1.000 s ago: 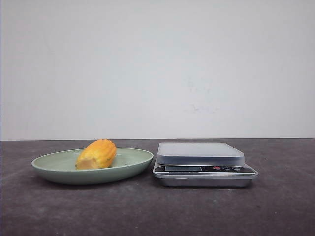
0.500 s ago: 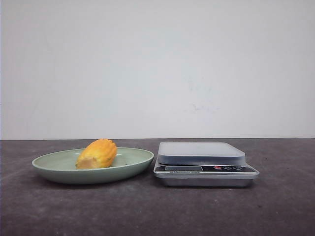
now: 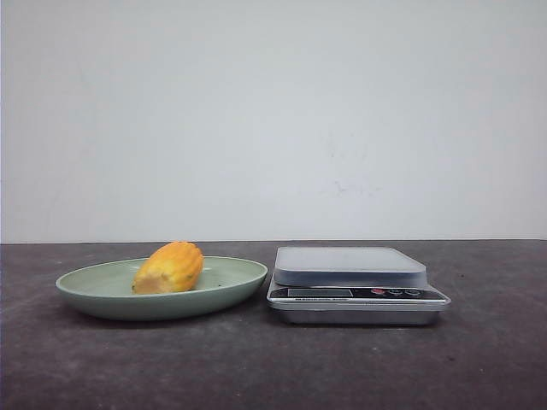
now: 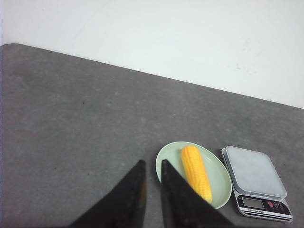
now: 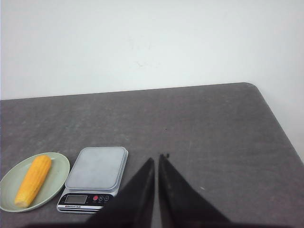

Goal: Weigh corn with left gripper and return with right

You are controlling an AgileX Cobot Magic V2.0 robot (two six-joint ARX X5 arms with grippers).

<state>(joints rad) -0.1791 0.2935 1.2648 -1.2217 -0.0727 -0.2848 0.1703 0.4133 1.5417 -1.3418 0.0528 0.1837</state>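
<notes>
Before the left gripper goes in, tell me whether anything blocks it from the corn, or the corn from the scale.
Nothing visible does. The left gripper has only bare table before the plate holding the corn. The scale sits beside the plate, its platform bare.

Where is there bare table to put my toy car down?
Bare table stretches right of the scale, and also left of the plate. The crowded spot is the narrow gap where the plate holding the corn nearly meets the scale.
</notes>
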